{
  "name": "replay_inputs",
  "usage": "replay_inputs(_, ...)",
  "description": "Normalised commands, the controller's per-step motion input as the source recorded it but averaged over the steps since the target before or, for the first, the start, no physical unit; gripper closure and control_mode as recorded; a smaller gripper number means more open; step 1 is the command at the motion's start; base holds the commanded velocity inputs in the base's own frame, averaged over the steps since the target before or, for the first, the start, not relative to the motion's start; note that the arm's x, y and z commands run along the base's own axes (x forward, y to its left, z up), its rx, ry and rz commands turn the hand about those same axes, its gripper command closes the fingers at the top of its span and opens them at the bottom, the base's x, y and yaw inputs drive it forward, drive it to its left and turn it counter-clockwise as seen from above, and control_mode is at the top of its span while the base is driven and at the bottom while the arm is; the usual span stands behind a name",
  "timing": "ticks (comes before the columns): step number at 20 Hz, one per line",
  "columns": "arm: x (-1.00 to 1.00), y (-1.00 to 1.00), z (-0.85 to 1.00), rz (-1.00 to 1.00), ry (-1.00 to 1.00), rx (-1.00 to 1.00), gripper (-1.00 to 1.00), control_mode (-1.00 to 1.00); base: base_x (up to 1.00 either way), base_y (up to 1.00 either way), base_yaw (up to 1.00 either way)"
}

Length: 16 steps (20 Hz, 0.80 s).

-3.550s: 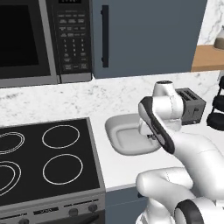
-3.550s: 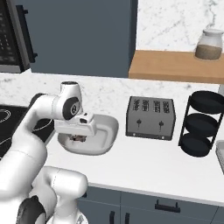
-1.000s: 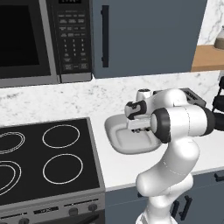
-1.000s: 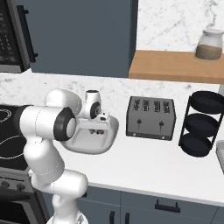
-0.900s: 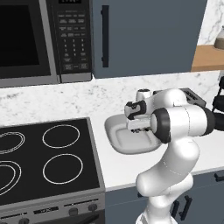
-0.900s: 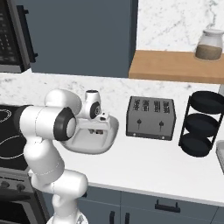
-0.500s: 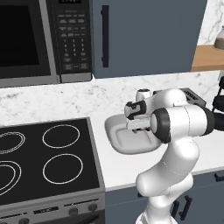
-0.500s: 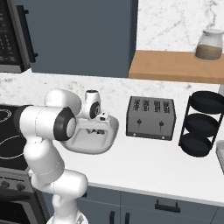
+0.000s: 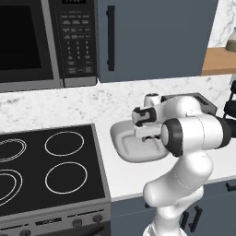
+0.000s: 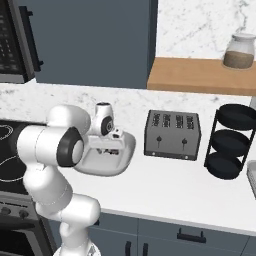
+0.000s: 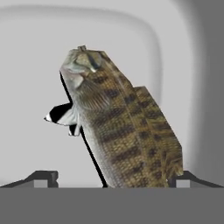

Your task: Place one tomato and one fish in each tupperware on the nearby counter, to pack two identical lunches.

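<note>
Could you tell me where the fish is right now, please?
The fish lies in the grey tray on the white counter, right of the stovetop; in the hand view it sits between the open gripper tips.

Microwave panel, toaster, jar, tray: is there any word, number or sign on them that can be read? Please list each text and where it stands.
Microwave keypad: rows of small pale marks on the buttons, too small and blurred to read.
Toaster: no text visible.
Jar on the wooden shelf: no label visible.
Tray and fish: no text visible.
Nothing here is legible.
</note>
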Motion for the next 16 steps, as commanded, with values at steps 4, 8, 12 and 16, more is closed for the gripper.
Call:
replay_inputs(4, -0.21, 0.08, 0.01, 0.02, 0.00, -0.19, -1.00, -1.00, 0.00, 0.00, 0.00)
replay_inputs(8, 0.26, 0.04, 0.04, 0.02, 0.01, -0.27, -1.00, -1.00, 0.00, 0.00, 0.00)
replay_inputs(12, 0.40, 0.00, 0.33, 0.08, 0.02, -0.16, -1.00, -1.00, 0.00, 0.00, 0.00)
replay_inputs(16, 0.07, -0.07, 0.20, 0.03, 0.00, -0.08, -1.00, -1.00, 0.00, 0.00, 0.00)
